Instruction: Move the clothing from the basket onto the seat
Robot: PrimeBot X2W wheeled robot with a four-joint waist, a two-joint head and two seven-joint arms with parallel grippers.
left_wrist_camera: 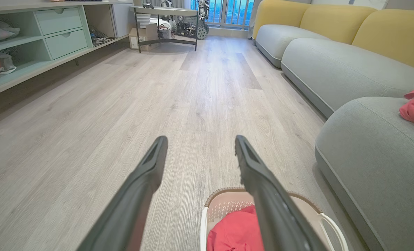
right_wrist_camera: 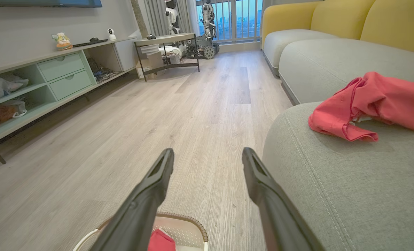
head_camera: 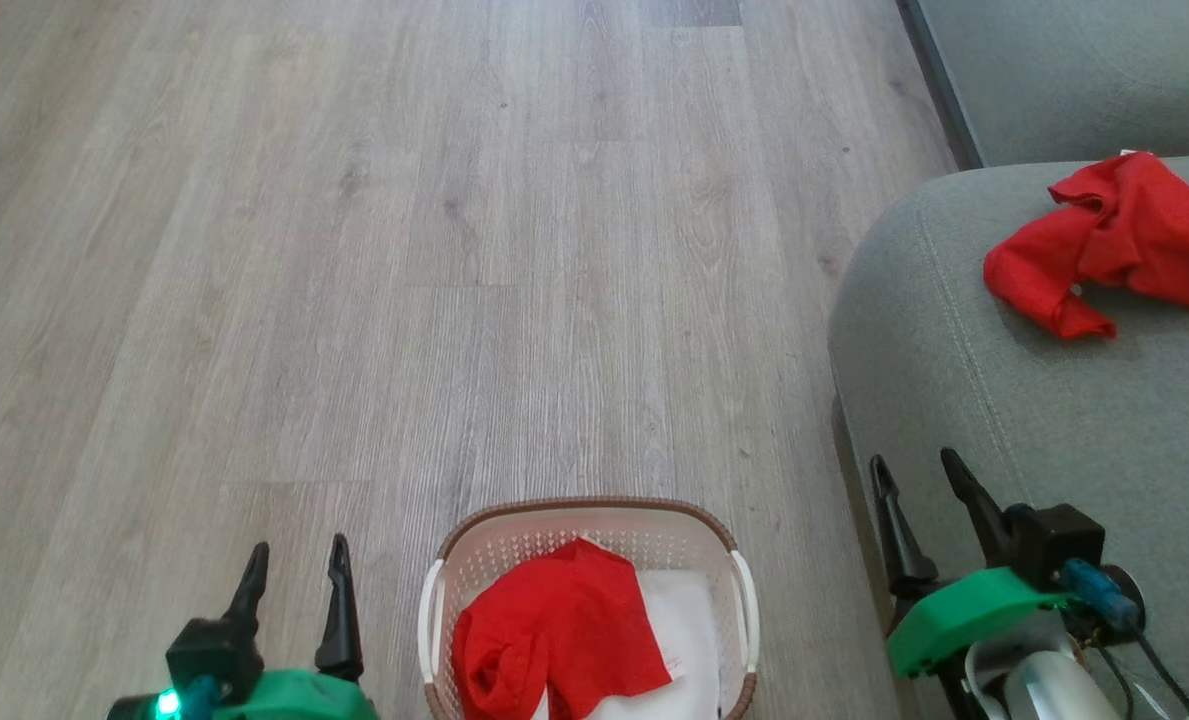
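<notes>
Hands both spread wide, empty: left hand above pale wood-plank floor, right hand at edge of grey-green seat. Basket on floor between them, red garment inside. Second red garment crumpled on seat. Mint shelf unit along the wall opposite.

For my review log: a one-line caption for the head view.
Left gripper and right gripper open and empty; one red garment on the sofa seat, a second garment in the basket.

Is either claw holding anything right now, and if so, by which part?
Nothing is held: the left claw and the right claw are both open and empty.
</notes>
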